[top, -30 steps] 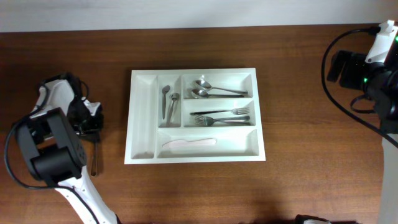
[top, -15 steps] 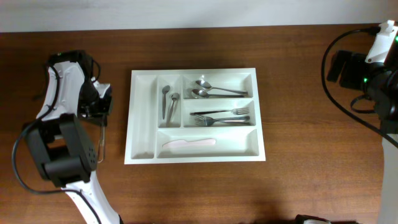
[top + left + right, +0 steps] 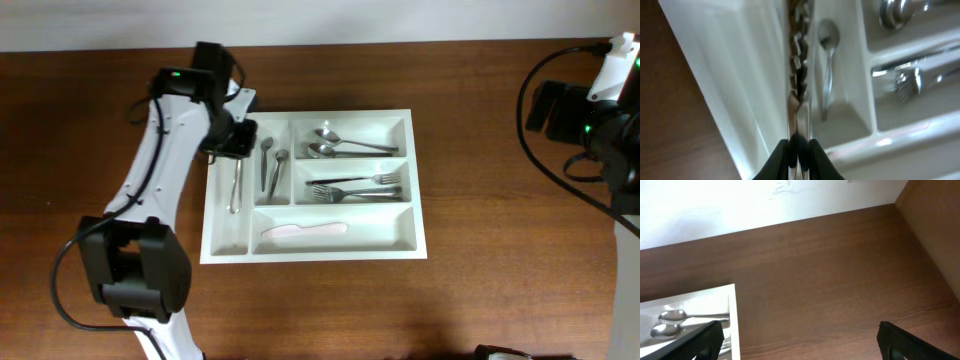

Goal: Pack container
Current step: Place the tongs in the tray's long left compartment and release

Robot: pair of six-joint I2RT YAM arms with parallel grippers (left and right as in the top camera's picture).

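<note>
The white container (image 3: 415, 185) lies mid-table with five compartments. My left gripper (image 3: 233, 142) is over its far left corner, shut on metal tongs (image 3: 237, 185) that hang along the leftmost narrow compartment. In the left wrist view the black fingers (image 3: 785, 152) pinch the tongs (image 3: 799, 75) over that compartment's wall (image 3: 747, 75). The second narrow compartment holds two small spoons (image 3: 270, 165). My right gripper (image 3: 800, 337) is open and empty, away at the table's far right.
The container also holds two spoons (image 3: 335, 145), forks (image 3: 355, 186) and a white plastic knife (image 3: 303, 230). The right arm (image 3: 600, 110) with its cables stands at the right edge. Brown table (image 3: 500, 250) surrounds the container.
My left gripper has carried the tongs from the table left of the container up and right to above its leftmost compartment. The right arm has not moved.
</note>
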